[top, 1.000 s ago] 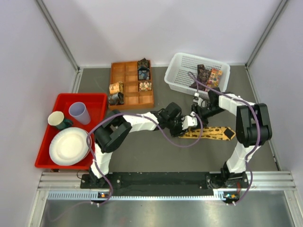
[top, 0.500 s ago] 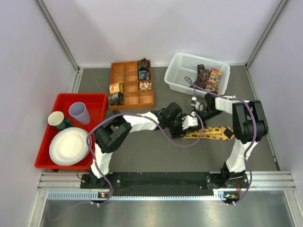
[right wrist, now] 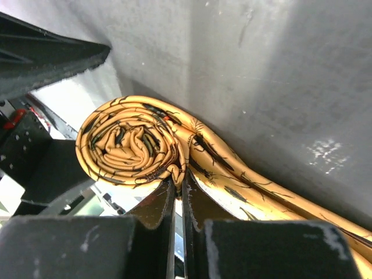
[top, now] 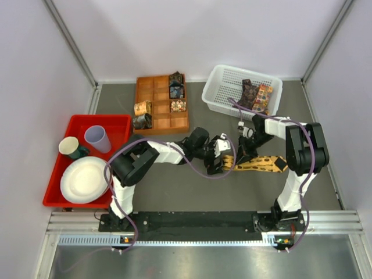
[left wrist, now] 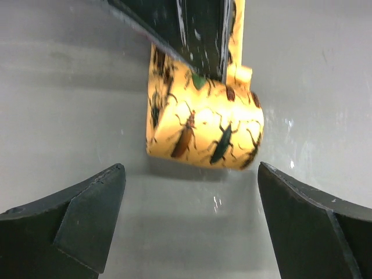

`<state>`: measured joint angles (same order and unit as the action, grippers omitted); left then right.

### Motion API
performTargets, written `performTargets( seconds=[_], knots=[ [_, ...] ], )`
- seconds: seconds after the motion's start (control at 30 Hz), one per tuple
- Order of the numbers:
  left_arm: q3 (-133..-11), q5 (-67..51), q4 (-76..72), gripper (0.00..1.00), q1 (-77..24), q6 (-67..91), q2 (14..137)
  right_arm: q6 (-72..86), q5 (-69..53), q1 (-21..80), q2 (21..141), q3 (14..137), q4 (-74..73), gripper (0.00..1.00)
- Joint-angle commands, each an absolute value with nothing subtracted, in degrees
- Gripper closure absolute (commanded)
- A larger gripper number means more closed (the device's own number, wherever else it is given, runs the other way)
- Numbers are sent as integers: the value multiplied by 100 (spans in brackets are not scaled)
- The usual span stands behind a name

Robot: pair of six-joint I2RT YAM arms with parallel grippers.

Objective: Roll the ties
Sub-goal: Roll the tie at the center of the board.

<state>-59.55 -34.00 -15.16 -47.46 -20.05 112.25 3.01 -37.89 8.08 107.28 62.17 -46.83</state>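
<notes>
A golden-yellow tie (top: 263, 163) with dark insect markings lies on the grey table, its left end wound into a roll (top: 228, 160). In the left wrist view the roll (left wrist: 203, 131) sits just ahead of my left gripper (left wrist: 190, 170), which is wide open with nothing between its fingers. My right gripper (right wrist: 179, 177) is shut, pinching the tie fabric where the roll (right wrist: 131, 142) meets the flat tail (right wrist: 250, 186). From above, the right gripper (top: 239, 156) comes down on the roll's right side and the left gripper (top: 217, 160) stands at its left.
A white mesh basket (top: 221, 93) at the back right holds dark and multicoloured ties (top: 256, 93). An orange-brown compartment tray (top: 152, 110) holds several rolled ties. A red tray (top: 119, 125) at the left carries a plate (top: 85, 179) and two cups.
My left gripper has opened and let go of the roll. My right gripper has come down and shut on the tie at the roll.
</notes>
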Motion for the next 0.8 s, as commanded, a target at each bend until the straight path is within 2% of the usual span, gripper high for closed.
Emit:
performTargets(
  seconds=[0.0,0.37,0.43,0.47,0.5,0.6,0.63,0.77],
  knots=[
    [-5985,-3744,-2917,1,-4799,-1731,11565,255,-2690,826,11012,6477,-4280,100],
    [-6240,-4060,-4016,1,-4931,-1758,12243,290,-2285,1002,11259,6926,-4482,100],
    [-6345,-4157,-3912,9,-4957,-1758,12313,281,-2224,1054,11311,7013,-4535,100],
    [-6407,-4183,-3789,15,-4957,-1749,12366,290,-2206,1072,11320,7040,-4535,100],
    [-6538,-4218,-3510,28,-4957,-1749,12384,281,-2171,1107,11329,7066,-4535,100],
    [-6644,-4184,-3060,49,-4966,-1889,12340,308,-2267,1142,11355,7101,-4500,100],
    [-6627,-4157,-2737,59,-4966,-1951,12296,299,-2311,1143,11364,7128,-4509,100],
    [-6539,-3570,-1515,74,-4957,-2328,11920,194,-2706,1143,11312,7233,-4648,98]
  ],
)
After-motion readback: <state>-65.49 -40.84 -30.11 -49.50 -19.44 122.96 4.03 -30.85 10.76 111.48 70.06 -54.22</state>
